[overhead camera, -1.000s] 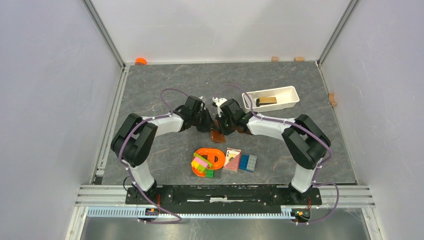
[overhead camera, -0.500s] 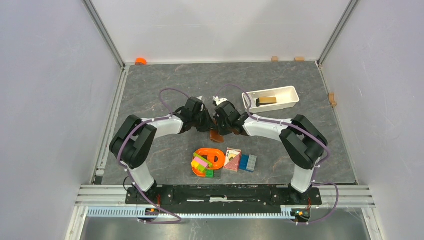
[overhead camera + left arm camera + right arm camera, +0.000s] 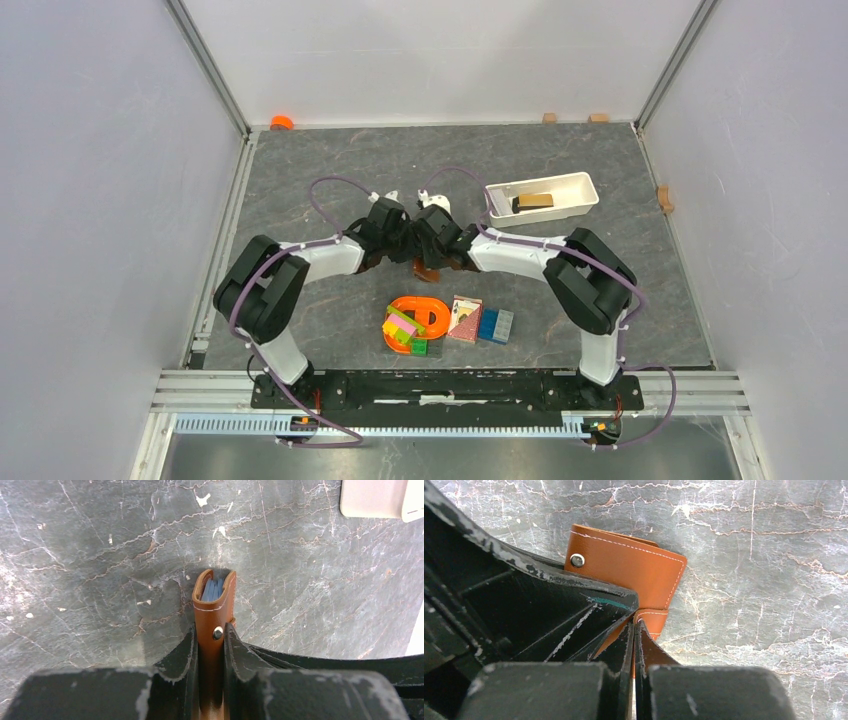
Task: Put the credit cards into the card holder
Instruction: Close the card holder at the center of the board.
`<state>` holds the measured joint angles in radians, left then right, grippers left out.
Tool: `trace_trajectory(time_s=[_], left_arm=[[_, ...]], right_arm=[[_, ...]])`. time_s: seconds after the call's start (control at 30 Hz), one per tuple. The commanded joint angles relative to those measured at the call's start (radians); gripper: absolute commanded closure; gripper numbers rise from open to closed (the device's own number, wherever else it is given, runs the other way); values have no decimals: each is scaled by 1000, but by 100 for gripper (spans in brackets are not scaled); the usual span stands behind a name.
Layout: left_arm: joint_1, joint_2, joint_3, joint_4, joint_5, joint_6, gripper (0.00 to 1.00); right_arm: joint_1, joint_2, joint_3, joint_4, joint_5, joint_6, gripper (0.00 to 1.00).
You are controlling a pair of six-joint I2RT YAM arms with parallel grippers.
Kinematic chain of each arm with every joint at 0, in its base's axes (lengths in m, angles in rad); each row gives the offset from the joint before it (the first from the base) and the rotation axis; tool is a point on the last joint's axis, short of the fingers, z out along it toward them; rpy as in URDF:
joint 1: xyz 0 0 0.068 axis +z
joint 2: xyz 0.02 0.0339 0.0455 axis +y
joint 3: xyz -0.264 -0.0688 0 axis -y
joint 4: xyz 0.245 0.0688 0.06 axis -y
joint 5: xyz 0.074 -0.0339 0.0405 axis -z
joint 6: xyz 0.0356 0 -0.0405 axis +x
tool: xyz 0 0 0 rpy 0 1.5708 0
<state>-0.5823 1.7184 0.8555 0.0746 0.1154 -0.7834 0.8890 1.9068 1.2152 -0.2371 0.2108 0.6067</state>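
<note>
The card holder point(image 3: 214, 611) hangs just above the tabletop point(image 3: 90, 555) at the middle of the workspace, where the two arms meet, and it is seen edge-on from the left wrist. The left tool point(image 3: 212, 636) is clenched on it, one finger against each leather face just below the small metal snap. The fold gapes slightly at its far end, and the bluish edges of the holder's thin plastic sleeves show inside it. How many there are cannot be counted. The right tool point(image 3: 634, 626) is squeezed fully together, and a thin orange-brown flap of the holder appears to be pinched between its tips. The holder looks light and soft, so it will probably bend or twist under a one-sided pull. The stitched edge near the snap seems the firmest place to take it. The cards are likely stiff, thin and slick, so once inside they could slide out if the open end tips downward. They are best pushed by their short edges. Farther back on the right, a white tray point(image 3: 572, 194) holds a small tan-and-black block point(image 3: 533, 202) and a pale grey item. Nearer the arm bases, an orange loop-shaped piece point(image 3: 425, 312) sits with bright blocks point(image 3: 402, 328) on it, beside a red card pack point(image 3: 465, 318) and blue blocks point(image 3: 496, 325).
</note>
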Motion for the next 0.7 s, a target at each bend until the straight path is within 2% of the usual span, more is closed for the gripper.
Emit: trace_trajectory(time_s=[0.0, 0.3, 0.67], left_arm=[[-111, 93, -30, 137, 55, -63, 98], [-111, 86, -47, 157, 66, -95, 98], [-112, 55, -26, 122, 43, -59, 98]], right_arm=[[217, 98, 69, 453, -539, 231, 100], [223, 113, 52, 548, -520, 261, 95], [226, 84, 34, 641, -549, 202, 86]])
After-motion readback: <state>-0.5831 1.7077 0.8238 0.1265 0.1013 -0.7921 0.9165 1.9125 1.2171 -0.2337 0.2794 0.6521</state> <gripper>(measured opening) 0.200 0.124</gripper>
